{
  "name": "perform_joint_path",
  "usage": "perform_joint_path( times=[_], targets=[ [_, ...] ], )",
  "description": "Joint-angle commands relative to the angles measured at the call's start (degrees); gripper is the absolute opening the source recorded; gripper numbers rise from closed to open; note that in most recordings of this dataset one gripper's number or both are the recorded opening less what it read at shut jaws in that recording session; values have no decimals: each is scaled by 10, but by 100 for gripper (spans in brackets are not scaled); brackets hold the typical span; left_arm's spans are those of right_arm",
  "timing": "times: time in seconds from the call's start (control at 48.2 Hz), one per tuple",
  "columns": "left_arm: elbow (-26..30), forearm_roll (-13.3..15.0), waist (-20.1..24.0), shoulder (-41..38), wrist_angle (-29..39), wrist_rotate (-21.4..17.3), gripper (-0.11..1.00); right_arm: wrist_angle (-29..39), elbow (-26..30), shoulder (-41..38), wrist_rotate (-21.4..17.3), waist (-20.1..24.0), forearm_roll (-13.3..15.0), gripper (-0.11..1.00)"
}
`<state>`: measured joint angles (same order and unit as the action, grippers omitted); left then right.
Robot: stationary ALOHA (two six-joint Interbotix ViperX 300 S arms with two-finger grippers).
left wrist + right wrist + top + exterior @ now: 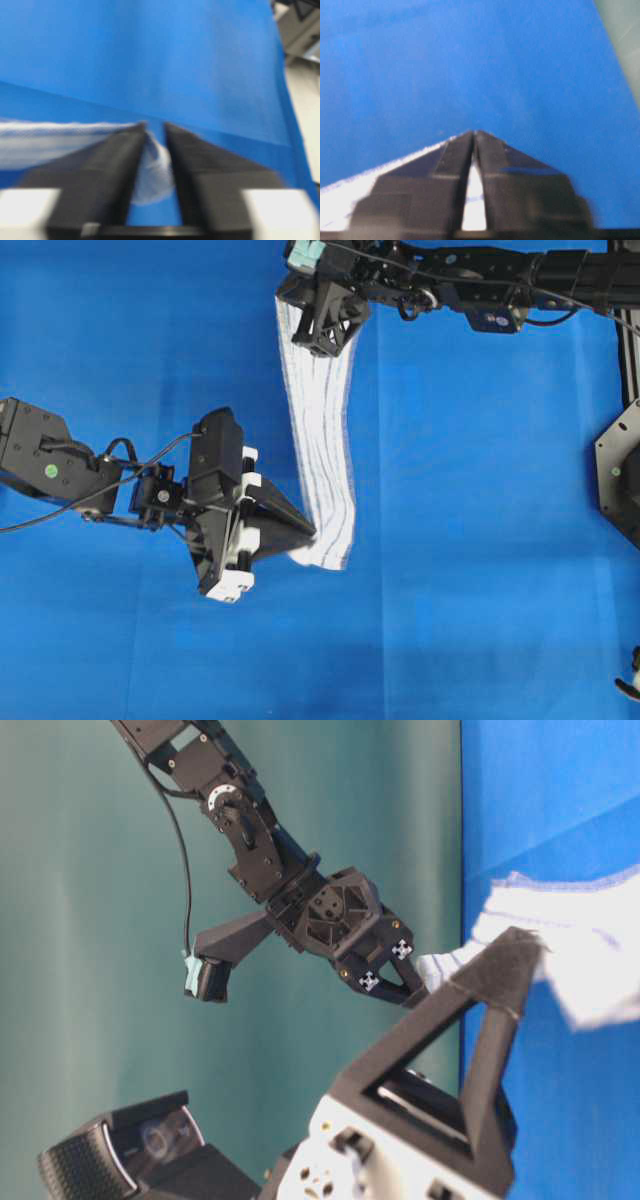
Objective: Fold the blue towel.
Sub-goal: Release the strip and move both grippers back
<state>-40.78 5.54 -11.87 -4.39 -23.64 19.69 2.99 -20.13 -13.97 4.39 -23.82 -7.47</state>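
The blue towel (322, 440), white with thin blue stripes, is gathered into a long narrow strip and runs from the top of the overhead view down to the middle. My right gripper (312, 344) is at its far end. In the right wrist view its tips (474, 134) meet, with white cloth (474, 200) between the fingers. My left gripper (312, 533) is at the near end. In the left wrist view its jaws (155, 127) stand slightly apart. A fold of towel (155, 170) is held between them, and blue table shows through the gap.
The plain blue table covering (480, 540) spreads all around the strip. A black mount plate (620, 470) sits at the right edge. In the table-level view a camera body (90, 1160) sits low at the left before a green backdrop (90, 920).
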Motion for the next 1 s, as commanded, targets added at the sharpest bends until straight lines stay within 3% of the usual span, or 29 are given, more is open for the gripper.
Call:
perform_joint_path(
  times=[0.0, 0.145, 0.208, 0.54, 0.976],
  targets=[
    [3, 7, -4, 18, 5, 5, 28, -4, 18, 10, 0, 0, 4, 35],
    [-16, 7, -5, 47, 49, 20, 72, -4, 16, 11, -1, 2, 12, 80],
    [-26, 7, -5, 66, 72, 23, 77, -4, 14, 13, -1, 2, 13, 90],
    [-79, -4, 27, 167, 119, 0, 71, 8, -26, 85, -5, 2, 13, 85],
    [-83, -5, 133, 272, 180, -135, 71, 15, -150, 267, -23, 9, 6, 85]
  ],
)
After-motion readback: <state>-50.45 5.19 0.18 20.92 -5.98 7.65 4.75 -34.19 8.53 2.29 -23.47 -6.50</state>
